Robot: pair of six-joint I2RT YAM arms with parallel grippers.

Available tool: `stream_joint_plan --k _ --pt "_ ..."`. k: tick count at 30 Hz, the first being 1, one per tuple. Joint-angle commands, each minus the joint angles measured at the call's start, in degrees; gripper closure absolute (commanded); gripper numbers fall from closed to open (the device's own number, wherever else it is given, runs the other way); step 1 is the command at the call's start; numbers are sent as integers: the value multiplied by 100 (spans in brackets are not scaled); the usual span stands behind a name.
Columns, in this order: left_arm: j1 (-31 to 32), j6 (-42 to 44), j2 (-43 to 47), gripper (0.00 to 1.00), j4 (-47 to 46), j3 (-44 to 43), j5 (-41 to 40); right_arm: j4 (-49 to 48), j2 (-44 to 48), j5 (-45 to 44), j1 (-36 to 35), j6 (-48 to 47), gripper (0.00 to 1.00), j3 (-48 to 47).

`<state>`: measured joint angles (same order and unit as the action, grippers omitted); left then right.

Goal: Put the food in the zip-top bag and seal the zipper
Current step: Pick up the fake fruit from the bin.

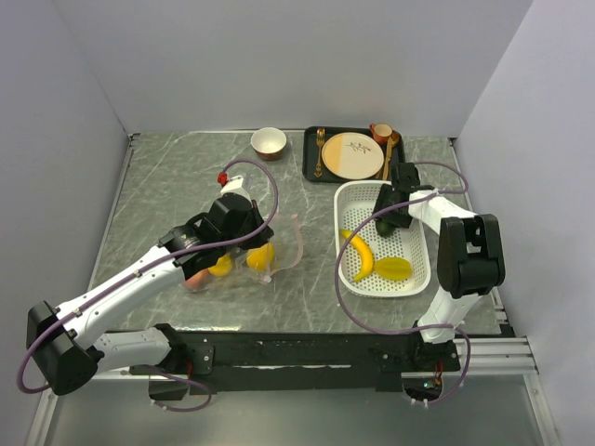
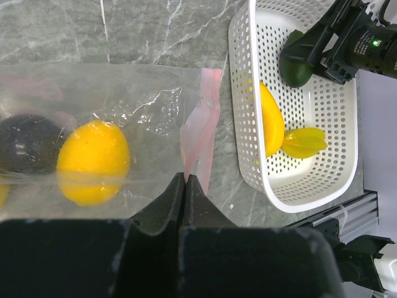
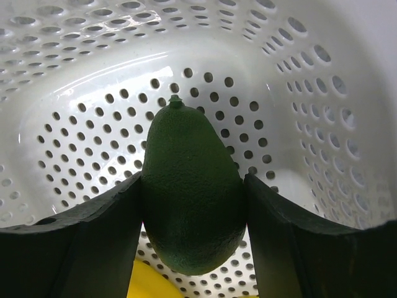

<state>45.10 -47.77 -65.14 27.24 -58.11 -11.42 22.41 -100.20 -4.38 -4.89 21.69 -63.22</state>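
Left claw (image 2: 186, 181) pinches the zip-top bag (image 2: 124, 93) at its rim, likely steadying the mouth; right claw (image 3: 193, 186) grips green fruit (image 3: 189, 149) inside the basket (image 3: 298, 93), near the right edge of the bench (image 1: 186, 167).

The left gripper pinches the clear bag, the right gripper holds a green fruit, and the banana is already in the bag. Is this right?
Not quite. The banana is not in the bag; it lies in the white basket, as the top view shows. The rest holds: the left gripper pinches the bag, and the right gripper holds the green fruit.
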Motion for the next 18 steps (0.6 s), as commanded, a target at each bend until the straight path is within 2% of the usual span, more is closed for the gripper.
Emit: stream_joint_plan --k 1,6,8,15,18 --pt "25 -31 37 99 -167 -43 8 61 431 174 -30 80 52 -6" --pt "25 -13 37 99 -219 -87 96 193 1133 420 -144 230 53 82" --pt "25 -5 28 99 -298 -95 122 141 1475 841 -205 256 53 195" --pt "25 -66 -95 99 -456 -60 263 -44 2276 1738 -961 598 50 477" --pt "25 -22 -156 99 -422 -104 263 -359 2567 2020 -1505 923 48 661"
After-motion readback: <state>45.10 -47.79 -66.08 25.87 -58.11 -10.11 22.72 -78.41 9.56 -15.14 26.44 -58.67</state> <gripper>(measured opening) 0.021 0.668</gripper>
